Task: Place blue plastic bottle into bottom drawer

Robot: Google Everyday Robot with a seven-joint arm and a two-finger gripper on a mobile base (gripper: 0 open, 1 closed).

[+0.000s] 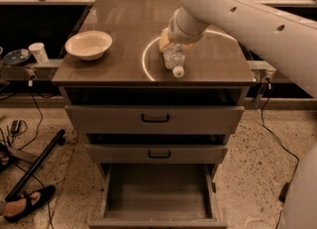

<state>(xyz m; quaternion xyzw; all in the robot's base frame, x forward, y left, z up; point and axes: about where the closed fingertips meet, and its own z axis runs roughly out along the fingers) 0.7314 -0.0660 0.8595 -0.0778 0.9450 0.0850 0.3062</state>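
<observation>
1. Reaching in from the upper right, the white arm [257, 20] ends w/ the gripper [168, 42] low over the table [114, 64], approx. centre of the top.
2. Gripper is right at the far end of the blue plastic bottle [174, 60], touching or v. close. Can't tell whether it is closed on the bottle or just beside it, since the wrist covers that end.
3. Bottle lies on its side on the table, white cap pointing toward the front edge, base tucked under the gripper. Clear body, pale label.
4. Bottle sits inside a bright curved light reflection [143, 62] on the table top.
5. Bottom drawer [158, 191] is pulled out, well below and in front of the bottle. Plain grey floor showing.
6. Middle drawer [157, 152] and top drawer [156, 119] are above it, each w/ a dark handle. Both stand less far out than the bottom one.
7. White bowl [88, 44] is upright on the left side of the table, well apart from bottle and gripper.
8. Left of the table, on a lower ledge: small white cup [37, 52] next to a dark dish [15, 57].
9. Floor at left: black pole [37, 166] lying at an angle, some cables, and a dark shoe [27, 208] at the bottom-left corner.
</observation>
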